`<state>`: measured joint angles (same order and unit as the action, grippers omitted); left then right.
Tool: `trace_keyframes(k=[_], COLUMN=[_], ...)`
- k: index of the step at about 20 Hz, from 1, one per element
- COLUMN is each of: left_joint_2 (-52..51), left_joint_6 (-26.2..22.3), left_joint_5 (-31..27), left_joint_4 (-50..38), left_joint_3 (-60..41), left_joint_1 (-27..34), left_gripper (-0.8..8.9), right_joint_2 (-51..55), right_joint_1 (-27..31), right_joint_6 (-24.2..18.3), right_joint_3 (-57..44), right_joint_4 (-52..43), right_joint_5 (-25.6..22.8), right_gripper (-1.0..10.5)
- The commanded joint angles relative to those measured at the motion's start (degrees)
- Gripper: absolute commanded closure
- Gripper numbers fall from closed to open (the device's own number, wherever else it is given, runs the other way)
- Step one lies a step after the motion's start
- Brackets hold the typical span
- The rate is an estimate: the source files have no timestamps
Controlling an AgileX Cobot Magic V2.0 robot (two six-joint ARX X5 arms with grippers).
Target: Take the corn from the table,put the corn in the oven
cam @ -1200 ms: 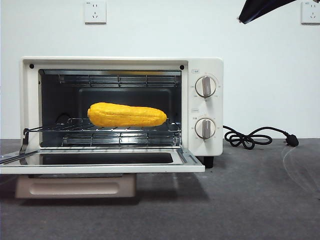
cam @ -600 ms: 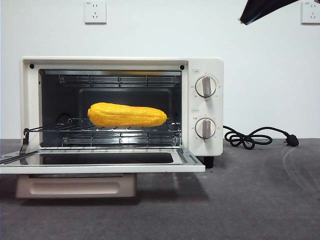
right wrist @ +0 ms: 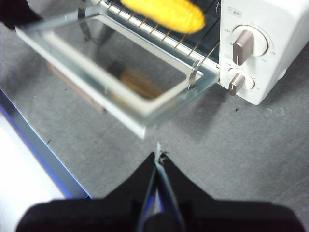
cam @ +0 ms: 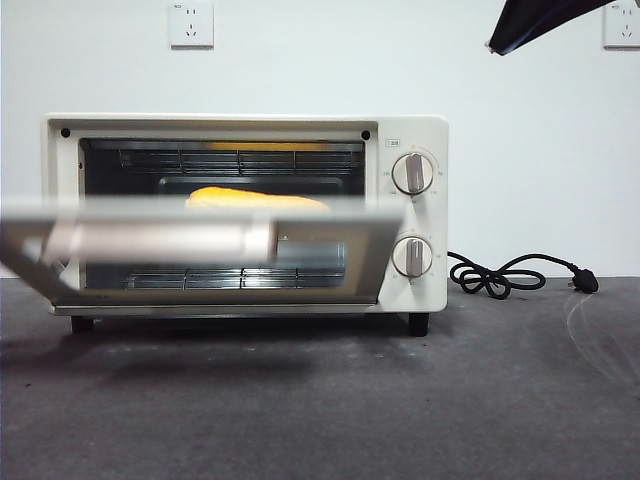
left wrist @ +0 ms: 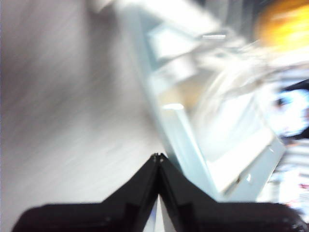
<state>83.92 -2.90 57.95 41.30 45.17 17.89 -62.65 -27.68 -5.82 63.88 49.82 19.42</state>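
One bench [cam: 500, 400]: dark grey and felt-like, carrying the oven.
One oven [cam: 415, 135]: cream-white box standing on the bench.
One door [cam: 200, 245]: glass in a pale frame, blurred, tilted partway between flat and upright, its bar handle across the front.
One rack [right wrist: 169, 36]: wire grid inside the oven.
One corn [right wrist: 164, 12]: yellow cob lying lengthwise on the rack, inside the oven; from the front only its top shows above the door.
Two knobs [cam: 413, 173]: one above the other on the oven's right panel.
One cord [cam: 510, 275]: black, coiled on the bench right of the oven.
Two pincers: left pincer [left wrist: 158, 157] clenched, empty, beside the door's edge; right pincer [right wrist: 158, 157] clenched, empty, above the bench in front of the oven.
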Motion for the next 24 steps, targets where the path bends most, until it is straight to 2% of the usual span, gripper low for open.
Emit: trace_keyframes(k=[1,3,8,15,21,24], left_joint_2=[-2.56,-5.09,-14.38,-26.60,-34.42,-37.57], left_joint_6=[0.94,2.34,5.77,6.99,7.13,7.28], left_joint_5=[9.99,14.93,13.97,4.11,-6.19,-13.25], left_joint_4=[-0.31,-0.61,-0.20,3.54,8.07,10.40], left_joint_3=[3.08,6.27,11.61,11.63,11.63,11.63], left_joint_1=[1.81,3.02,1.16,-4.90,-12.46,-16.15], left_gripper=[8.21,8.21,8.21,8.21,8.21,8.21], right_joint_2=[-0.17,-0.17,-0.17,-0.17,-0.17,-0.17], right_joint_1=[0.00,0.00,0.00,0.00,0.00,0.00], right_joint_6=[-0.22,-0.24,-0.22,-0.22,-0.24,-0.24], right_joint_3=[0.20,0.20,0.20,0.20,0.20,0.20], right_joint_4=[-0.04,-0.11,-0.17,-0.28,-1.07,-2.47], right_joint_5=[0.15,0.15,0.15,0.81,6.95,10.16], right_gripper=[9.6,9.6,9.6,9.6,9.6,9.6])
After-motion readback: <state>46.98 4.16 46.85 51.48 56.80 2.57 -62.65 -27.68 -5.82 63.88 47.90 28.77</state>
